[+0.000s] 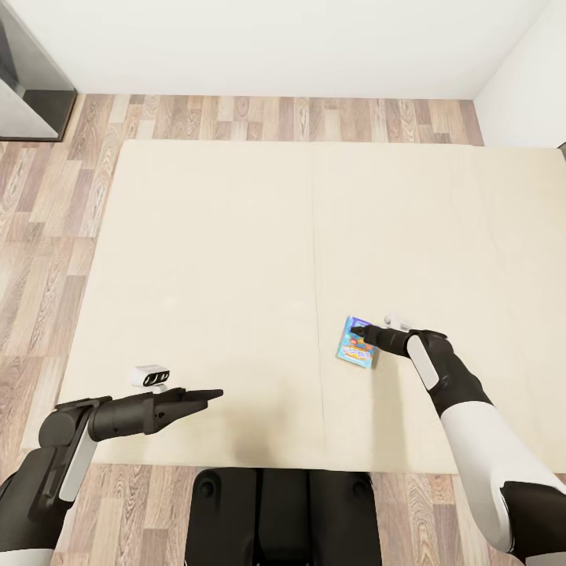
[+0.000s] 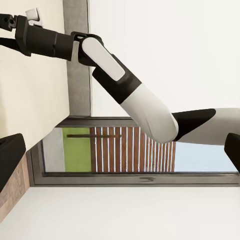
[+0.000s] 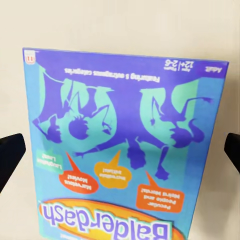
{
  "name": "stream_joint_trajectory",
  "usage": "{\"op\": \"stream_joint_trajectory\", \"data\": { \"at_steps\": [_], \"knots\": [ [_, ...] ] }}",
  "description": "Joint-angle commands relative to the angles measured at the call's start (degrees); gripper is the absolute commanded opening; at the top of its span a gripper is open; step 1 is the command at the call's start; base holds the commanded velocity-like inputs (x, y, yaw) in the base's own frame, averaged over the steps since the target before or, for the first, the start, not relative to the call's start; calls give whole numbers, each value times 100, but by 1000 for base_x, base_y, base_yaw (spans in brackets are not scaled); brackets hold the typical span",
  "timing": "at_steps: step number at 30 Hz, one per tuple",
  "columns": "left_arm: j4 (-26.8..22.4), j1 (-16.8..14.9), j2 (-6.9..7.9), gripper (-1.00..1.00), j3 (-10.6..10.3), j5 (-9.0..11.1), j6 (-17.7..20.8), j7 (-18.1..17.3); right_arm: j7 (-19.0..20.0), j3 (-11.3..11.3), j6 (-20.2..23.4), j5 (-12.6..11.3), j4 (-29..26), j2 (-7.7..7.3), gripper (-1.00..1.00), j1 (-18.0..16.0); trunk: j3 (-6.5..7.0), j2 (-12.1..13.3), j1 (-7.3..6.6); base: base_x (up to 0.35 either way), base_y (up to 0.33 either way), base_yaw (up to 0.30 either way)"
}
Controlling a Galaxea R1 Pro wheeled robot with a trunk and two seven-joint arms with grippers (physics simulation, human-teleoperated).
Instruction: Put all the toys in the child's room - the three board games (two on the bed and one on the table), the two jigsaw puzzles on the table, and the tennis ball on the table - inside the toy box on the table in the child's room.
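While hovering low over the cream bed [image 1: 236, 259], right gripper [image 1: 358, 333] sits directly above the small blue board game [image 1: 357, 343], lower right of centre in the head view, just right of the mattress seam. In the right wrist view, box [image 3: 125, 145] lying flat dead ahead, printed lid facing the camera, 2 dark fingertips [image 3: 11, 155] spread wide, one off each long side and neither touching cardboard yet. Jaws apart, then, straddling the short dimension, long axis running away along the line of the fingers. Looks like the right alignment for closing across the narrow width; only a short drop left, by the look of it.

Left gripper [image 1: 211, 395] well off at lower left of the head view, near the bed's front edge, pointing toward the centre, holding nothing; open or closed, cannot tell from these angles. Right arm [image 2: 125, 85] plainly the nearer 1.

No toy box or table showing, so a carry presumably follows the pick.
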Motion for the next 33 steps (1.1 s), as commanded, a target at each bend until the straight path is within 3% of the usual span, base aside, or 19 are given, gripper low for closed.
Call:
{"op": "stream_joint_trajectory", "data": {
  "at_steps": [1, 33],
  "knots": [
    [-2, -1, 2, 100, 2, -3, 61, -21, 30, -14, 30, 17, -4, 2, 100, -1, -6, -9, 3, 0, 0, 0],
    [-2, -1, 9, 100, 7, -3, 61, -21, 23, 9, 81, 4, -12, 28, 100, 0, -6, -9, 3, 0, 0, 0]
  ]
}}
